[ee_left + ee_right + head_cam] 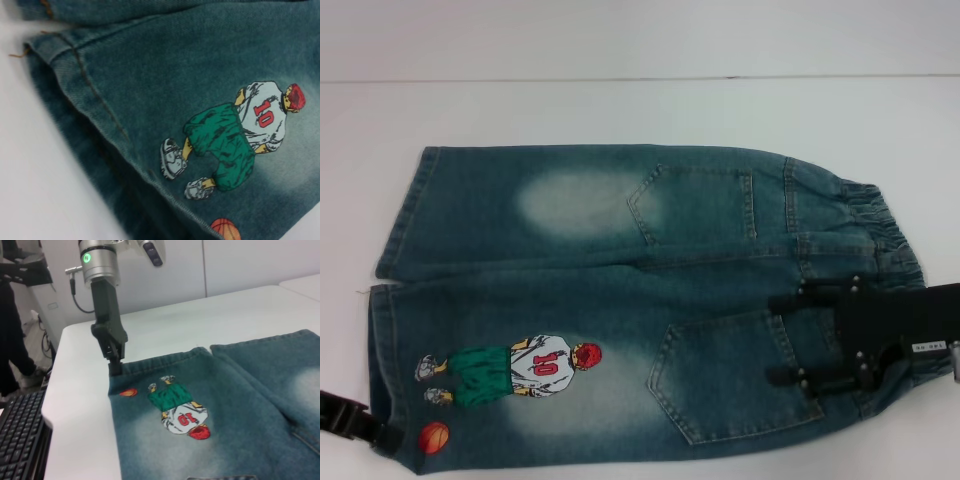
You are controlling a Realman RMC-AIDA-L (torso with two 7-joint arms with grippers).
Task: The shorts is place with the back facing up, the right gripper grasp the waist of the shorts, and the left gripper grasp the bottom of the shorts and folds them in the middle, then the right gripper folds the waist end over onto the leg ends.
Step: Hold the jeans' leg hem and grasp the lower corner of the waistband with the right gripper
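Nearest the camera, the right gripper [798, 338] lies over the waist end [880, 235] of the shorts [620, 300], near the counter's [620, 110] right edge. Its two screw-studded fingers [810, 297] stand wide apart and hover above the denim beside the lower back pocket [735, 375], with no cloth between them. Its black body carries a small white label [928, 345].

Spread flat, back side up, the shorts have their leg ends [395, 290] pointing toward the counter's left side. Two pale faded patches show, one on each leg.

At the near left corner of the shorts, the left gripper [115, 365] comes down on the bottom of the shorts [160, 360], just beside the orange ball [435, 437] and near the embroidered player [515, 370] numbered 10. Its fingertips look narrowly set at the hem's corner and pinch the fabric. A green light [87, 258] glows on its silver wrist.
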